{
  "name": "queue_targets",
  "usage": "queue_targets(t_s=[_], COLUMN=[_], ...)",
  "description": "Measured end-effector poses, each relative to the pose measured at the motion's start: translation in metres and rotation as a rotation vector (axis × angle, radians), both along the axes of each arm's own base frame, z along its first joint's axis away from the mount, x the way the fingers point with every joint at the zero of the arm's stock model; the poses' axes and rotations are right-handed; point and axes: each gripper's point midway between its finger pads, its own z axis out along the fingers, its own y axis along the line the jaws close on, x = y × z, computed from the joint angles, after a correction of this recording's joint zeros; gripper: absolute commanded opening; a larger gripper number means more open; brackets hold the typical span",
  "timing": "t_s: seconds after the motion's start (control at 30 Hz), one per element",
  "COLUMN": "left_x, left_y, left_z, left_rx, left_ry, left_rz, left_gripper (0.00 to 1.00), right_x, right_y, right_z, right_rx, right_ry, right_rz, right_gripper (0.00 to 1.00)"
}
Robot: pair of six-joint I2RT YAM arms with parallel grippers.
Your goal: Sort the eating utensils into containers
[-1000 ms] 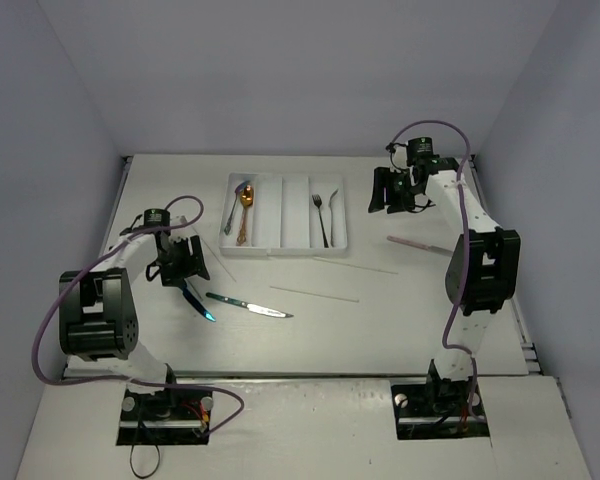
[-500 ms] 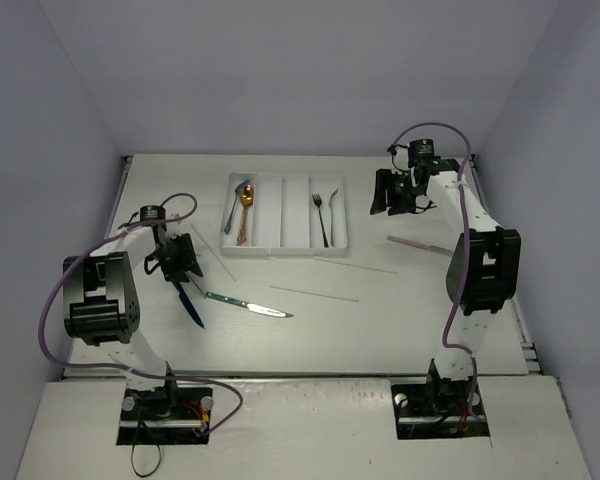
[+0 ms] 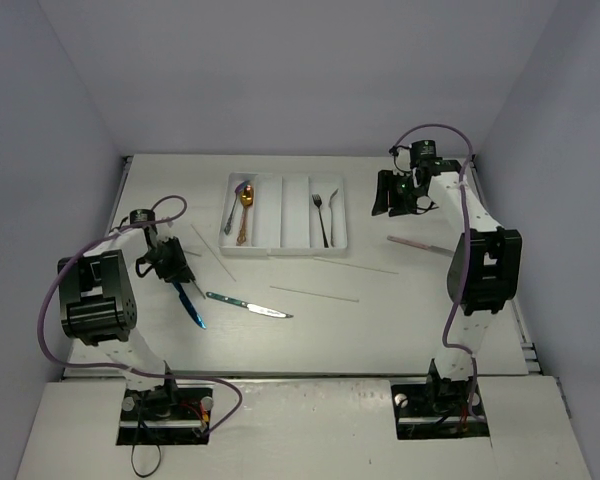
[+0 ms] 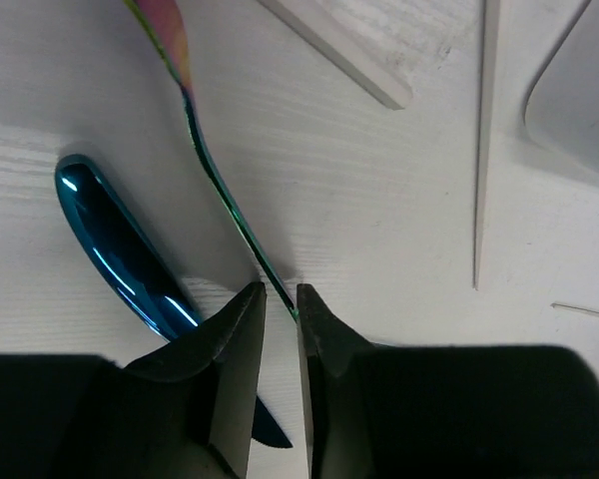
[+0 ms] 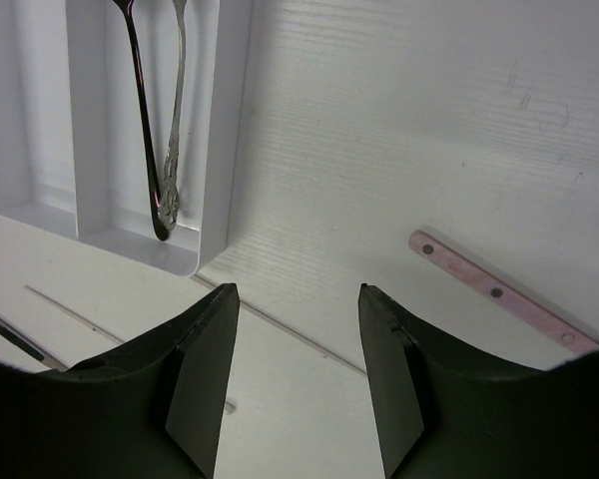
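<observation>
Left gripper [image 4: 278, 293]: jaws drawn to a narrow slit, pinching the thin stem of an iridescent utensil [image 4: 212, 165]. Its pink-purple end runs forward and left of the fingertips. A blue knife [image 4: 115, 239] lies just left of that stem, its near end passing under the left finger. Whether the stem has left the table I cannot tell.

Judgement: the step in hand is carrying this one piece to the tray [image 3: 285, 250], forward and right of this gripper. To do it well, rise straight up, check that the blue knife is not dragged along, and keep the stem level, because so slim a pinch may swivel.

Right gripper [image 5: 295, 294]: jaws wide apart, nothing held. A pink strip [image 5: 494, 292] lies on the table to its right.

Views compared: only the left wrist camera shows the pinch, though the overhead view also shows two separate pieces. Only the overhead view shows the route, a gold spoon [image 3: 246, 200] in the tray and a loose knife [image 3: 248, 305] right of the left gripper. The right wrist camera shows a black fork [image 5: 145, 120] and a silver fork [image 5: 177, 110] side by side in the end compartment — forward and left of its fingers.
</observation>
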Motion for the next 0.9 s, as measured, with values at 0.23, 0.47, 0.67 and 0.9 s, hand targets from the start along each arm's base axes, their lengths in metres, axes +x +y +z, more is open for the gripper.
queue_targets(t_s=[0.23,0.47,0.67,0.9], left_x=[-0.006,-0.015,-0.022,-0.025], left_y=[0.008,0.013,-0.001,-0.025], left_z=[-0.001,-0.002,0.011,0.088], left_rx=[-0.010,-0.018,-0.083,-0.117], left_ry=[0.024,0.054,0.029,-0.228], left_rz=[0.028,0.038,-0.002,-0.080], left_gripper=[0.02,0.00,0.00,0.00], right_x=[0.000,-0.001,-0.001,-0.003], right_y=[-0.003,-0.003,-0.002,0.002], right_z=[0.013,0.025,0.025,0.026], right_rx=[0.002,0.005,0.012,0.031], right_ry=[-0.029,-0.056,-0.056,-0.057], right_rz=[-0.006,-0.007,-0.003,0.017], right_gripper=[0.48,0.47,0.43,0.46])
